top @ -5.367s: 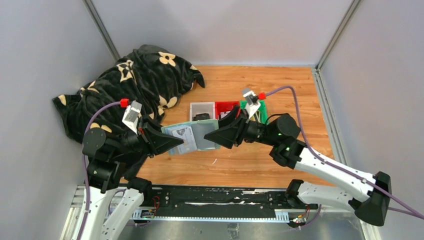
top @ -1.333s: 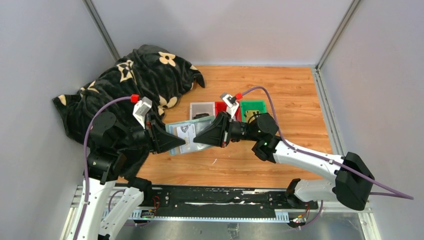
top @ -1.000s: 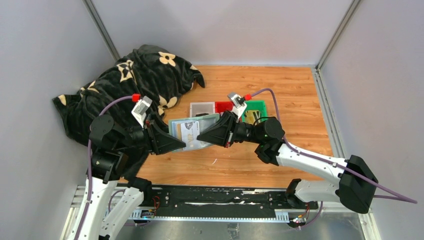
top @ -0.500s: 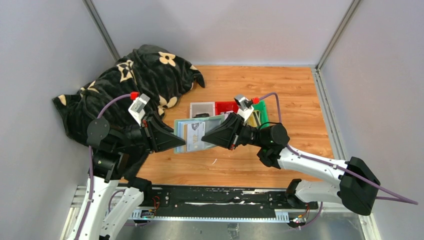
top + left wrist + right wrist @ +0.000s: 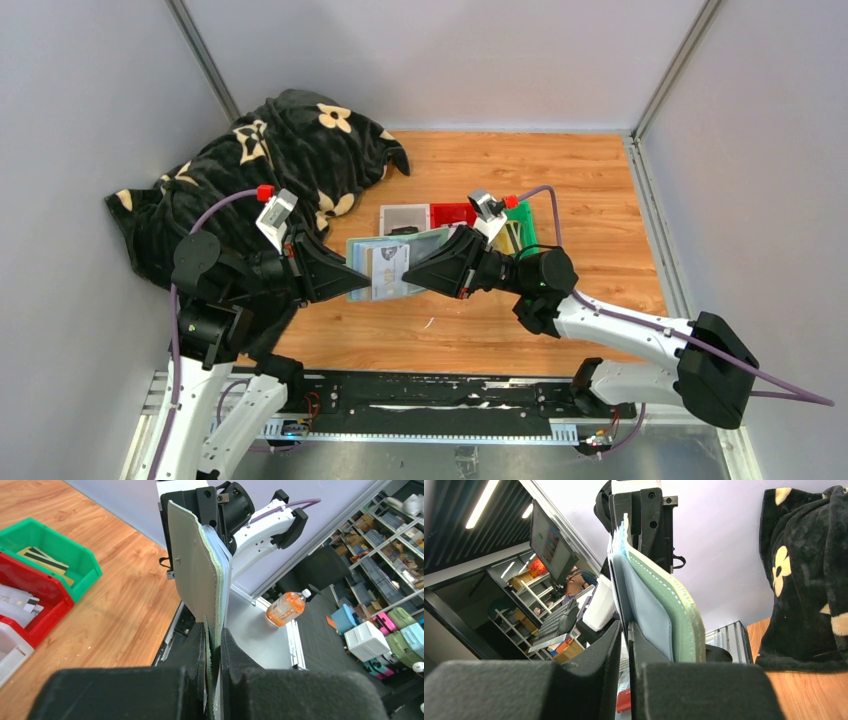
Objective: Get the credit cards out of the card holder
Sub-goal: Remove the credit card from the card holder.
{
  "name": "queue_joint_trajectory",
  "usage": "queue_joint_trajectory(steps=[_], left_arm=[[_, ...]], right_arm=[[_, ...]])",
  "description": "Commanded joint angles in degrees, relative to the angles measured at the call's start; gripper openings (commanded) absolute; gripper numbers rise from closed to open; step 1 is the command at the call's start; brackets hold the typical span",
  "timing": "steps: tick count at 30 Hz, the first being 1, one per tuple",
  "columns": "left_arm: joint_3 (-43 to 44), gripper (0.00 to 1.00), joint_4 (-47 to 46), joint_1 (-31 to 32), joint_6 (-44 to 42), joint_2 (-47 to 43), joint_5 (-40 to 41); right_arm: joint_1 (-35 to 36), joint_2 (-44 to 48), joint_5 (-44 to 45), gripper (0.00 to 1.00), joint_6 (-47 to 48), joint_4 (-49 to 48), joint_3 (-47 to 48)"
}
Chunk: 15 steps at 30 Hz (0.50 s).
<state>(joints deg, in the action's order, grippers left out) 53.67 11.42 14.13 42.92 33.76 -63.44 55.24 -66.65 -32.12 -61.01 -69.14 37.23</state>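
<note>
The card holder (image 5: 425,246) hangs open above the table between both arms, pale teal inside facing up. A silvery-white credit card (image 5: 388,270) sticks out of its slots. My left gripper (image 5: 352,288) is shut on the holder's left edge. In the left wrist view the holder (image 5: 192,575) stands edge-on, clamped between the left gripper (image 5: 214,640) pads. My right gripper (image 5: 412,280) meets the holder from the right. In the right wrist view its jaws (image 5: 625,630) stand a sliver apart astride a thin card edge (image 5: 615,542) beside the holder (image 5: 664,605). Whether they press on the card does not show.
Behind the holder stand a white tray (image 5: 403,217), a red tray (image 5: 455,213) and a green tray (image 5: 520,225) with cards in it. A black flowered blanket (image 5: 270,170) is heaped at the back left. Grey walls close in three sides.
My left gripper has closed onto the holder's left edge. The holder and the right gripper moved only a little. The right jaws have closed to a narrow gap.
</note>
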Motion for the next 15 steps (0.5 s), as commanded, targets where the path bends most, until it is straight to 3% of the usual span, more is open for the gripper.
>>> queue_joint_trajectory(steps=[1, 15], left_arm=[[0.8, 0.00, 1.2, 0.4, -1.1, 0.2, 0.8], [0.0, 0.00, 0.1, 0.4, 0.8, 0.0, 1.3]], right_arm=[[1.4, -0.2, 0.3, 0.13, 0.3, -3.6, 2.8], [1.4, -0.6, -1.1, 0.24, -1.8, -8.3, 4.1]])
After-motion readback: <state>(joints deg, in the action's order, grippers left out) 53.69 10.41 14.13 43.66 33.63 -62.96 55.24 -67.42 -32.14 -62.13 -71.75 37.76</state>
